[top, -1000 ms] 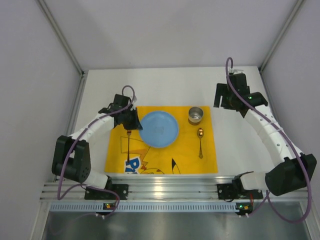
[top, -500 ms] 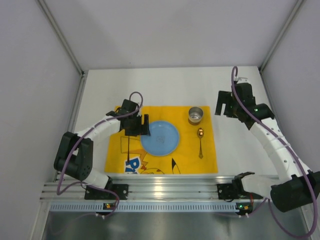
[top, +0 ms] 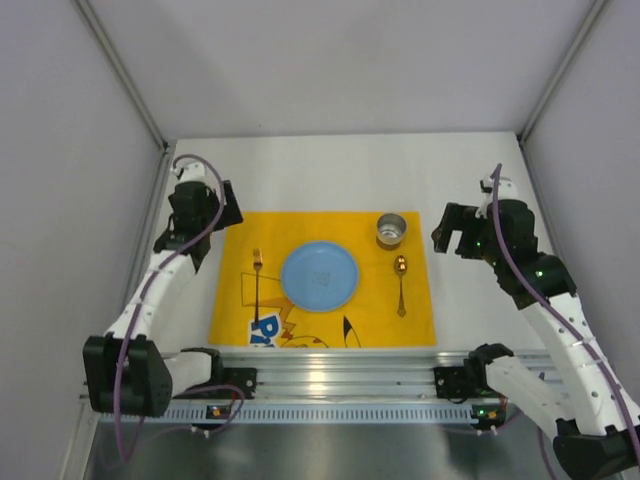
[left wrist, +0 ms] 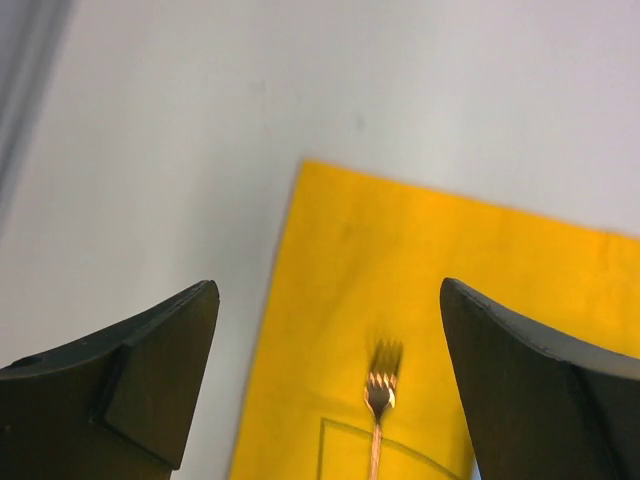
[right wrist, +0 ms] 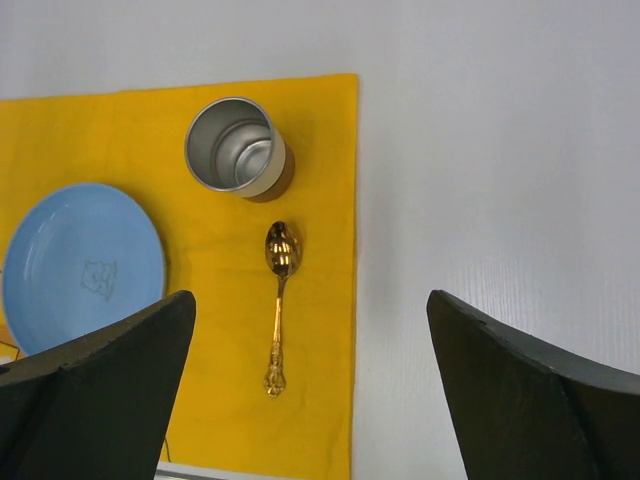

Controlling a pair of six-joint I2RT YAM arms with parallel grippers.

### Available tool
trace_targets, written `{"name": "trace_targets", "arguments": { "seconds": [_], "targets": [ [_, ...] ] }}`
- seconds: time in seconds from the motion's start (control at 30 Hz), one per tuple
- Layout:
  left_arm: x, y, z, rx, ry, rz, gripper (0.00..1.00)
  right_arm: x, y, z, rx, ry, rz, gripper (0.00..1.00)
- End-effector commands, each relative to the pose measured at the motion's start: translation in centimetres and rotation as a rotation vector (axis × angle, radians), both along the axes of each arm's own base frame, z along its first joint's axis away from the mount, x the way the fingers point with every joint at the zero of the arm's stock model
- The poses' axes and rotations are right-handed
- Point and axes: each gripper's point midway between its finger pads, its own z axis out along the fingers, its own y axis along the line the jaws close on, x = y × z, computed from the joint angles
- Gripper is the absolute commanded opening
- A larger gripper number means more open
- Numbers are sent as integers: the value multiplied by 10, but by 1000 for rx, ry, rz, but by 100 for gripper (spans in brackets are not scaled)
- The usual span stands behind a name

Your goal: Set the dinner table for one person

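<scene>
Both arms hung clear of a laid place setting on the dinner table (top: 330, 165).

The white table ran between grey wall panels (top: 60, 150), with the ribbed rail (top: 340, 375) along its near edge. A yellow mat (top: 330, 228) lay midway along that near edge. On the mat, a blue plate (top: 319, 276) sat in the middle. A fork (top: 257, 285) lay to its left, tines toward the far edge, and a gold spoon (top: 400, 285) lay to its right. A metal cup (top: 391, 230) stood upright just beyond the spoon's bowl. The left gripper (left wrist: 325, 300) hovered near the left edge, over the mat's far-left corner, jaws wide and holding nothing. The right gripper (right wrist: 310, 300) hovered toward the right edge, likewise spread wide and empty.
</scene>
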Motion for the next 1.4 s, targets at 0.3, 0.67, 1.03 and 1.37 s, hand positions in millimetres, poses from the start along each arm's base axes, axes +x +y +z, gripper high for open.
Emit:
{"name": "trace_targets", "arguments": {
  "seconds": [0.3,0.67,1.03,1.37],
  "targets": [
    [-14,33,-69,144,-428,-7,98,-3,8,-4,112,-110,1,100],
    [19,23,-99,122,-405,-119,94,15,-7,-21,66,-211,-76,100],
    [19,24,-102,123,-390,-115,99,67,-86,-79,-233,-343,-488,100],
    [20,23,-101,122,-392,-117,99,118,-62,-99,-318,-575,-109,100]
  ]
}}
